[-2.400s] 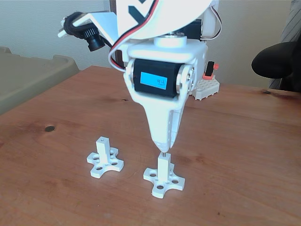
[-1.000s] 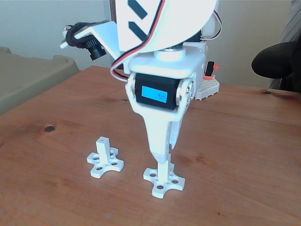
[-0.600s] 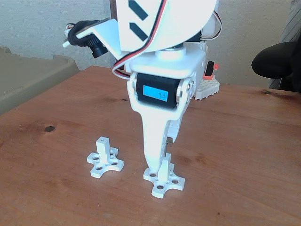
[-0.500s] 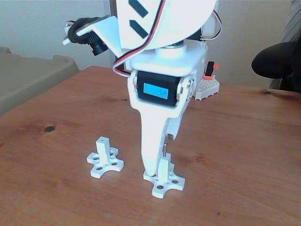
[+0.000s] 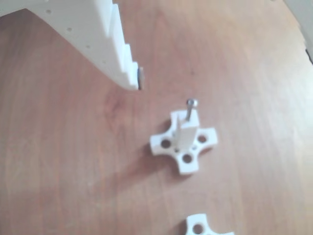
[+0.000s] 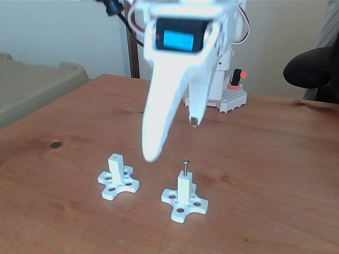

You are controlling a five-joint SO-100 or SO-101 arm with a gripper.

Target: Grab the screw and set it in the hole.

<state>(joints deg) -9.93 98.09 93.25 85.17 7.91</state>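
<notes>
The screw [image 6: 185, 164] stands upright in the hole at the tip of the right-hand white post [image 6: 184, 188], its shiny head up and part of its shaft showing. The screw's shaft fills the hole. My gripper [image 6: 172, 138] hangs open above and a little left of the post, touching nothing, with nothing between its fingers. In the other view the screw [image 5: 189, 109] sticks out of the post [image 5: 184, 135] on its cross-shaped base [image 5: 187, 162]. One white finger [image 5: 110, 46] reaches in there from the upper left, clear of the post.
A second white post [image 6: 115, 165] on its own cross base [image 6: 128, 184] stands left of the first, and an arm of that base [image 5: 206, 228] shows at the bottom of the other view. The arm's mount [image 6: 229, 98] sits at the back. A dark shape [image 6: 310, 69] lies at the right edge.
The gripper opened beside the post, let go of the screw and rose well above it. The screw stays standing in the post's tip.
</notes>
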